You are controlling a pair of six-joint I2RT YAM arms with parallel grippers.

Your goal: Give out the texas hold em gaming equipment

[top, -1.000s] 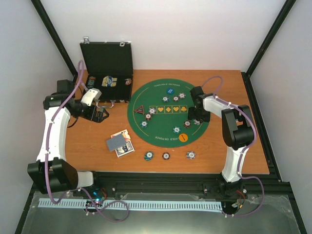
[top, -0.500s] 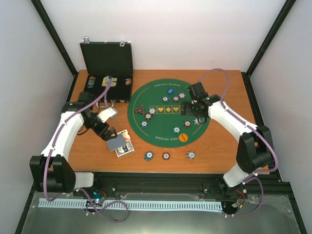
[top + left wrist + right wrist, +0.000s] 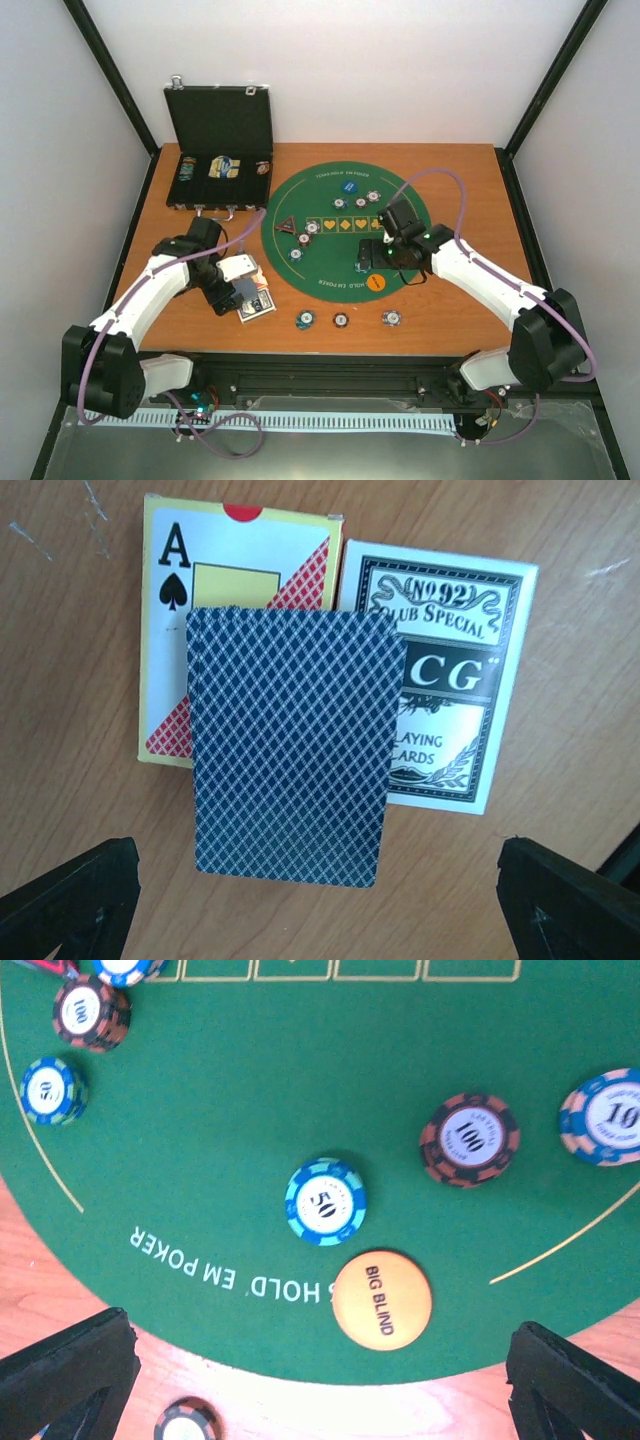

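Observation:
A deck of blue-backed playing cards (image 3: 290, 745) lies on two card boxes, a yellow-red one (image 3: 215, 570) and a white one (image 3: 455, 680). My left gripper (image 3: 320, 910) hangs open just above the deck, a finger on either side and nothing held; in the top view the left gripper (image 3: 243, 288) covers part of the deck. My right gripper (image 3: 320, 1385) is open over the green mat (image 3: 220, 1130), above a blue 50 chip (image 3: 326, 1201) and the orange BIG BLIND disc (image 3: 382, 1299). In the top view the right gripper (image 3: 372, 256) hovers beside the orange disc (image 3: 375, 283).
More chips lie on the mat (image 3: 300, 270), with a blue disc (image 3: 349, 186) and a dark triangular token (image 3: 287, 226). Three chips (image 3: 341, 320) sit on the wood near the front edge. The open black case (image 3: 220, 125) stands at the back left.
My left arm swung from beside the case forward to over the cards. My right arm came toward the mat's near edge and its jaws opened wider.

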